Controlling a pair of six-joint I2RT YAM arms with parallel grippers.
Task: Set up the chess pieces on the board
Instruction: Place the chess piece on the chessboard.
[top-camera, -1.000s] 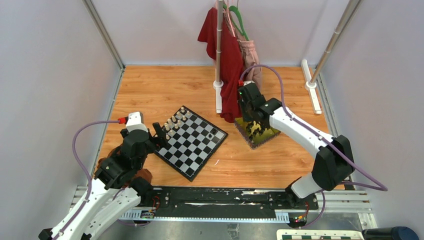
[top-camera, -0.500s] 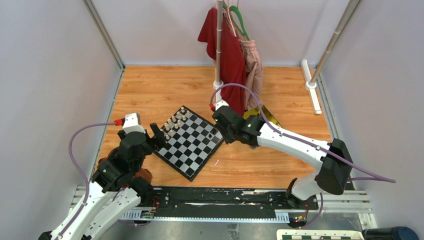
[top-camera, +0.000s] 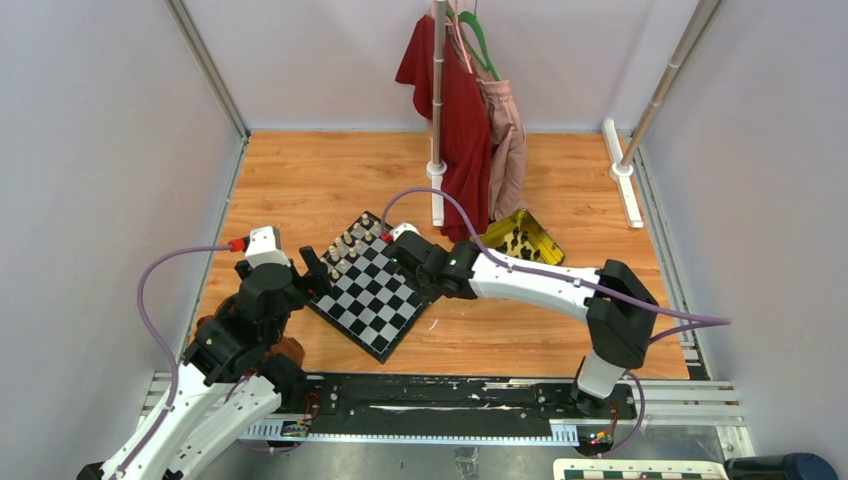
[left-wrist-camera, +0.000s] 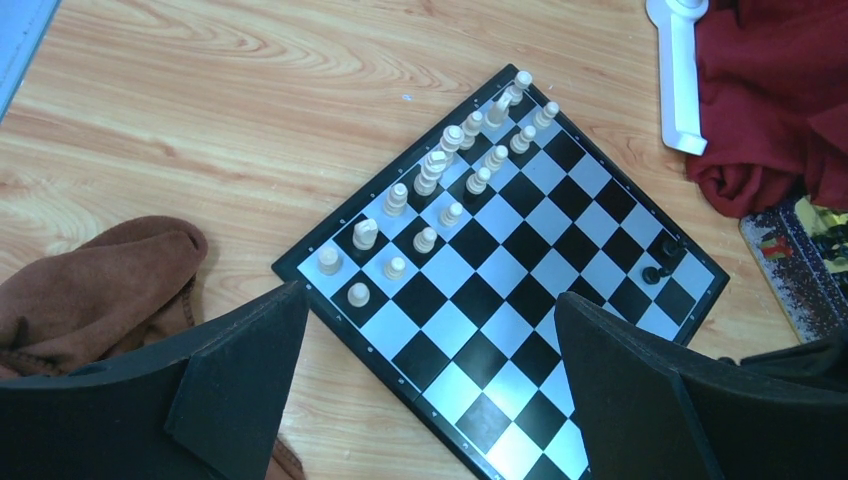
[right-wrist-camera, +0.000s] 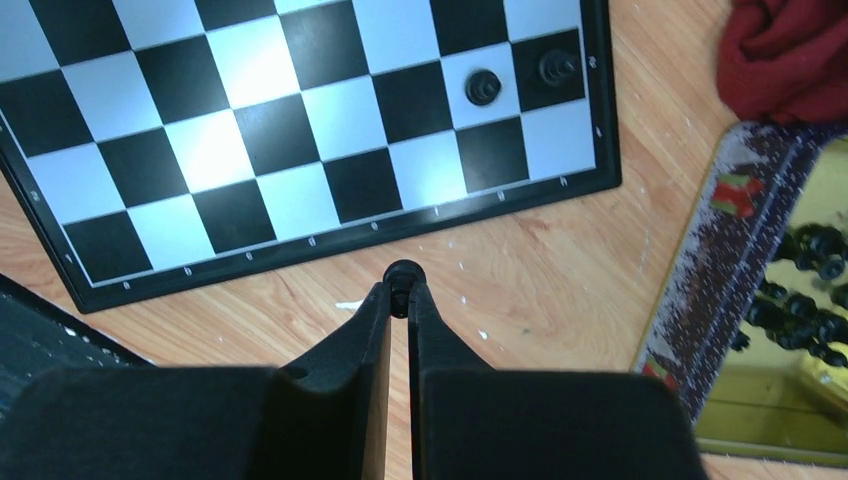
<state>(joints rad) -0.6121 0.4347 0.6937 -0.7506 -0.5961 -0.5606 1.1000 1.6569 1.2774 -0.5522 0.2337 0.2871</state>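
Grey walls close in a wooden worktop that fills the middle of the top view. At upper centre we see a red garment and a pink garment hanging by a pole.

Below them, left of centre, the board lies flat on the worktop, turned corner-on like a diamond. To its right and apart from it sits the gold tray. A cluster of black pieces lies inside it, too small for us to count. A brown cloth lies bunched at the lower left of the left wrist view, near the board's left corner.

The left end effector hangs above the board's lower-left side with its fingers wide apart. The right end effector has its fingers pressed together on one black piece. We see that piece pinched at the very tips, against bare wood just below the board's edge, in the middle of the right wrist view.

On the board, cream pieces stand upright in two rows along its upper-left edge. Two black pieces stand on neighbouring squares at a corner, at the upper right of the right wrist view.
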